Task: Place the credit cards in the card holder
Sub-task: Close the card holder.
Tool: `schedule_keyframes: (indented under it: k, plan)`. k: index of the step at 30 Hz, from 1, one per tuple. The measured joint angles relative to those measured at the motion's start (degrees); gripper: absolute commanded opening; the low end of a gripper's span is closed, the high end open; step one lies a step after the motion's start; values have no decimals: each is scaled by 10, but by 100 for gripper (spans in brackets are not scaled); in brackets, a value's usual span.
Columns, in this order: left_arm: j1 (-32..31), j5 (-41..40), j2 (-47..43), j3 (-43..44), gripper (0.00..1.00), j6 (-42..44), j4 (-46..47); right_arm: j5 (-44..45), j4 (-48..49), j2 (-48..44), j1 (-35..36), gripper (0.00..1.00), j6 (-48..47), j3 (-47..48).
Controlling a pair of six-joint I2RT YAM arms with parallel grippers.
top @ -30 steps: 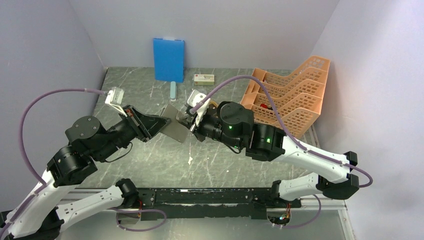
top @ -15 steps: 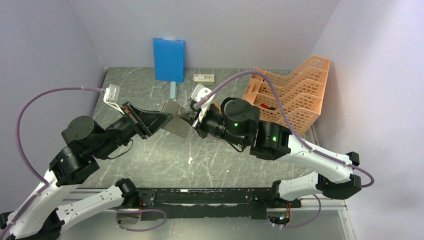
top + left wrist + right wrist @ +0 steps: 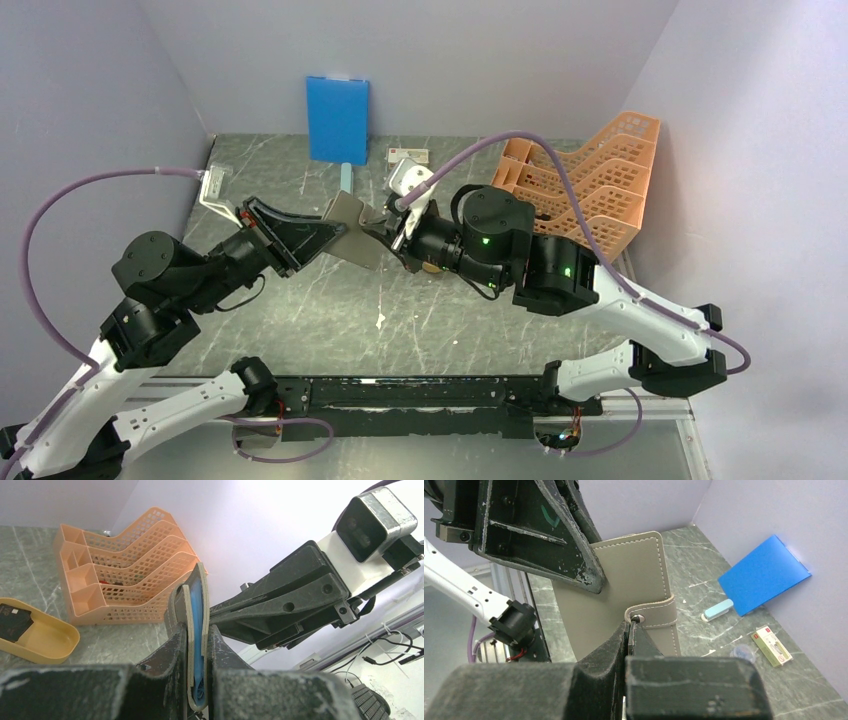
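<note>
The card holder [image 3: 352, 240] is held aloft between the two arms, clamped in the closed left gripper [image 3: 338, 230], its long axis running out along the fingers. Its snap strap [image 3: 655, 614], on the face turned toward the right arm, is pinched in the closed right gripper [image 3: 630, 630]. The credit cards [image 3: 12, 620] are left in the orange tray [image 3: 50, 645] on the table [image 3: 300, 310].

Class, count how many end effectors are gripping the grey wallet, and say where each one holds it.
2. The left end effector clamps the wallet by its edge; the right end effector pinches the snap strap on its outer face. No others are visible.
</note>
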Motion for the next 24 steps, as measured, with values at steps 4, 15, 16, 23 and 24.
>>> schedule_keyframes:
  k: [4, 15, 16, 23, 24]
  plan:
    - [2, 11, 0, 0, 5, 12, 5, -7, -23, 11, 0, 0, -2, 17]
    - [3, 15, 0, 18, 5, 68, -56, -58, -51, 12, 5, 61, 14, 11]
    - [0, 7, 0, 21, 5, 71, -69, -66, -47, 6, 9, 71, 18, 1]
    - [-20, -29, -22, -35, 5, 65, -105, -96, -53, -50, 13, 92, 56, -72]
    - [-22, -34, -29, -59, 5, 62, -100, -92, -52, -64, 12, 92, 62, -82]
